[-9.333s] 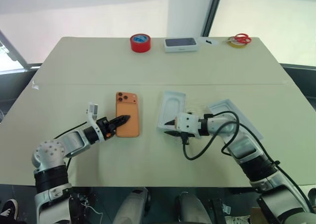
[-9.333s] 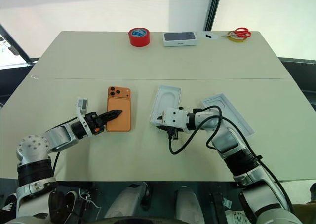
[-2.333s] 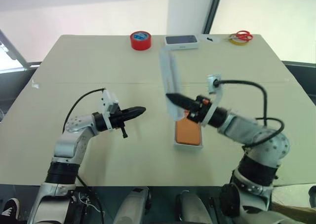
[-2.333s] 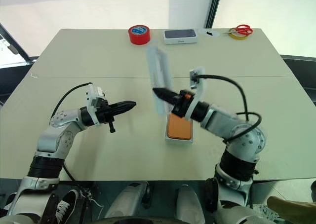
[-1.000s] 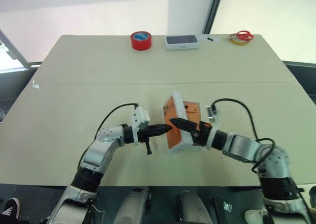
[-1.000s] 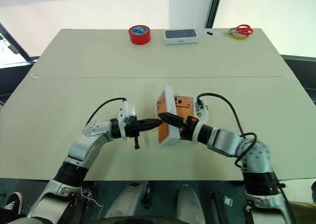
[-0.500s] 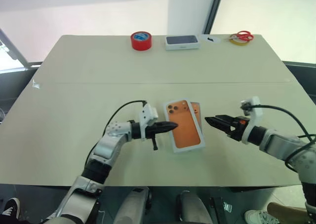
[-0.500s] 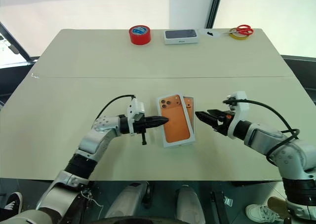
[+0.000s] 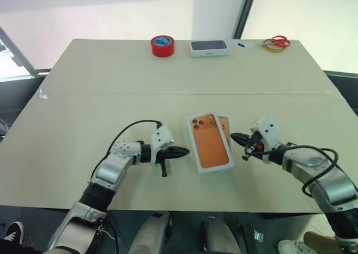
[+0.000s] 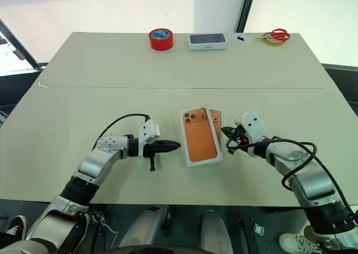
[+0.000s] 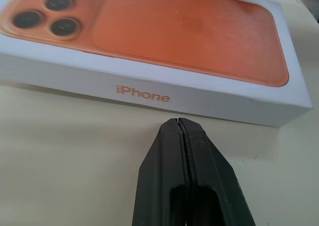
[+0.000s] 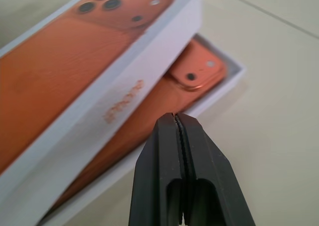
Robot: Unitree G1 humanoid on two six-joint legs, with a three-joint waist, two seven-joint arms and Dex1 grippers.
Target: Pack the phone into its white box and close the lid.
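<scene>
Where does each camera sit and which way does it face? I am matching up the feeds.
Head views: look down over the table, both arms and the lid.
Left wrist view: behind the shut left gripper, facing the lid's printed side.
Right wrist view: behind the shut right gripper, facing the lid askew over the phone in the white box.
Shared: every view shows the lid.

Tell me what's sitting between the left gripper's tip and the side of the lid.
Nothing: in the left wrist view, bare table separates the shut left gripper from the lid, which it does not touch.
</scene>
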